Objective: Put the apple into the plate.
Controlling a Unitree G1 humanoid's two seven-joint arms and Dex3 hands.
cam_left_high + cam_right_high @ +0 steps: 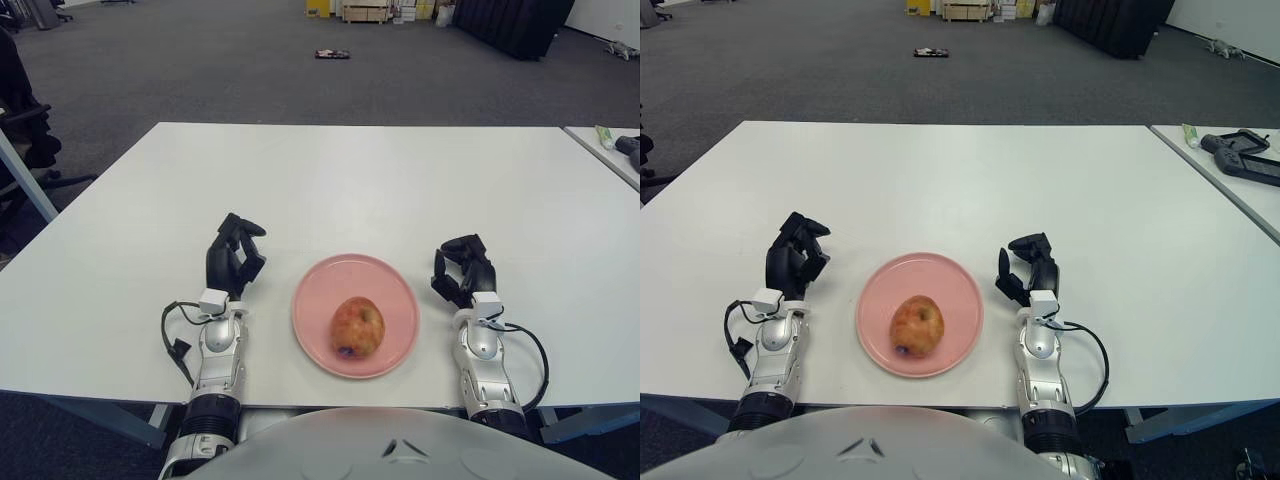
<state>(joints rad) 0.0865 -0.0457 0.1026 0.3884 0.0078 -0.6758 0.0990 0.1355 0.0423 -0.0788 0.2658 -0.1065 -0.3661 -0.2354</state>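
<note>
A red-yellow apple (356,327) lies inside the pink plate (325,285), toward its near side, on the white table (350,180). My left hand (234,257) is to the left of the plate, fingers curled and holding nothing. My right hand (461,270) shows to the right of the plate, its fingers curled too, with nothing in them. Neither hand touches the apple or the plate.
A second table at the far right carries a dark device (1240,155) and a small green item (1189,134). An office chair (22,130) stands off the table's left side. Boxes and dark furniture stand far back on the grey carpet.
</note>
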